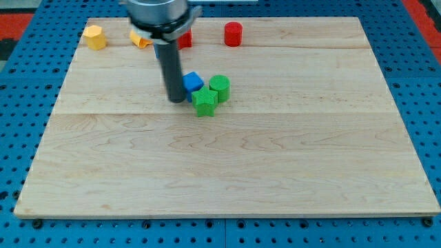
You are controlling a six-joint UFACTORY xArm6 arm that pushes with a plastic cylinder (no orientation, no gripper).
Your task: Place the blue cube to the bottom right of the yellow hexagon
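— While the rod stands near the middle of the tabletop (227, 179), where is the blue cube (192, 82)?

— Just to the view's right of my tip (177, 100). The cube sits so close to the rod that they look to be touching, though I cannot tell for certain.

— What is around the cube?

— A green star-shaped block (204, 102) lies just below and to the right of it, touching or nearly so. A green cylinder (219, 87) stands to the cube's right, pressed against the green star.

— And the yellow hexagon (95, 36)?

— It rests near the view's top left corner, well apart from the cube. The cube lies far to its lower right, nearer the middle of the wood.

— Anything else up there?

— Another yellow block (140, 38) shows beside the arm, partly hidden, shape unclear. A red block (185, 38) peeks out behind the rod, and a red cylinder (233, 34) stands further right along the top.

— Is the pincer open or closed?

— No pincer shows; the arm ends in a plain dark rod, holding nothing.
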